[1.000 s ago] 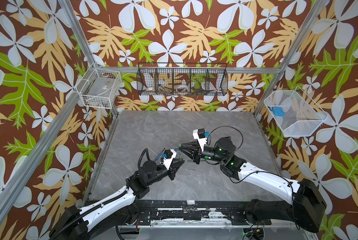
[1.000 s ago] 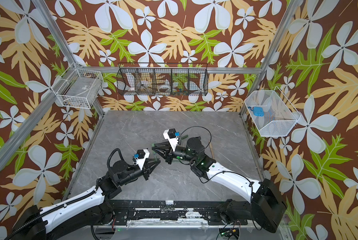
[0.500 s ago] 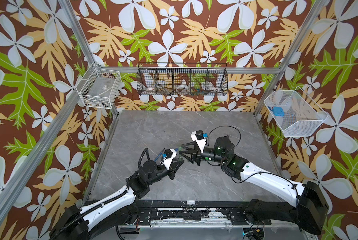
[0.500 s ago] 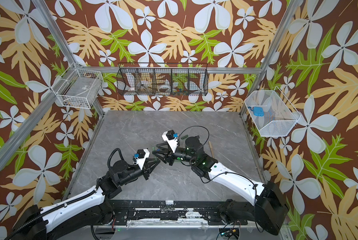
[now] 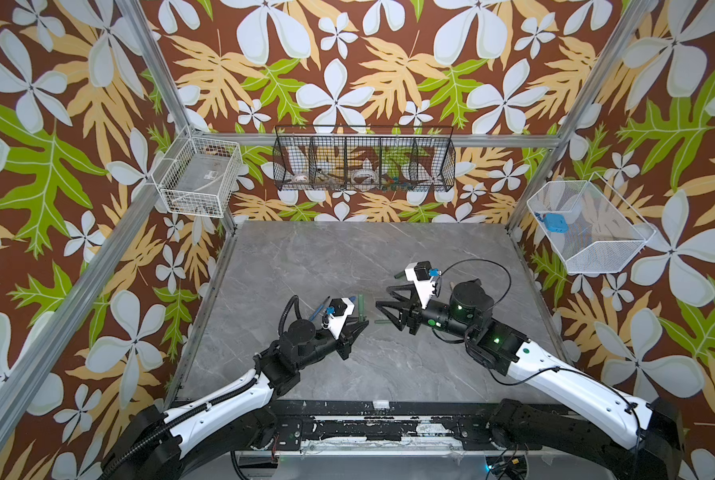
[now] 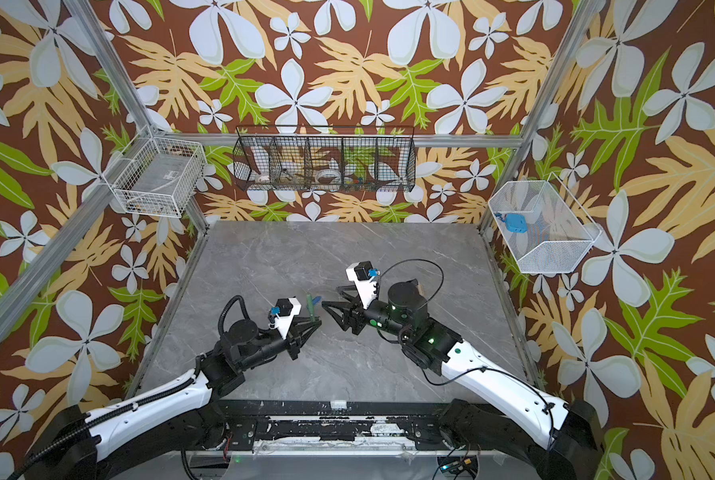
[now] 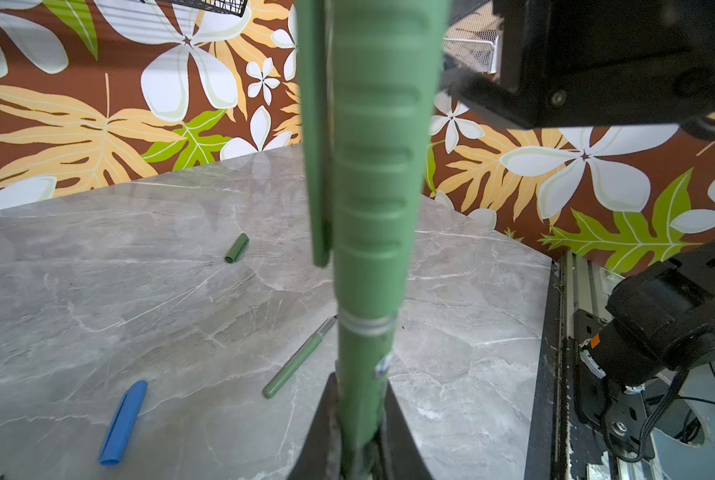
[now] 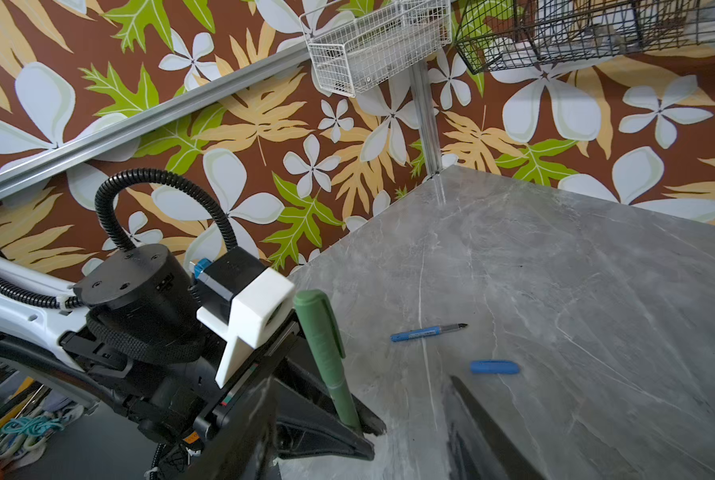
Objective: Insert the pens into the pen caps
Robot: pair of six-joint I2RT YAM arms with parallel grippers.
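Robot: Pulled my right claw [image 5: 383,298] back off the cap [image 8: 318,324], jaws spread — left claw [image 7: 360,390] pinches the capped green pen [image 8: 326,353] upright.
Tech: Next?
Robot: The loose green pen [image 7: 297,361] lies flat on the counter [image 5: 326,257] between both claws, lengthwise across; right looks nearer

Site: a robot test cell in a lab, not a lived-in room.
- A grey marble-patterned surface [image 5: 326,257] was boxed in on three sides by panels [image 5: 347,62] printed with leaves and flowers, held in aluminium framing [image 5: 493,140].
- A left arm [image 5: 223,399] and a right arm [image 5: 567,378], white and black, were mounted on a scuffed black rail [image 5: 347,419] at the open edge, with cabling [image 5: 484,266] left exposed.
- Wire baskets were hung on the walls: a white basket [image 5: 189,203], a black divided basket [image 5: 364,145] and a white angled basket [image 5: 597,249].
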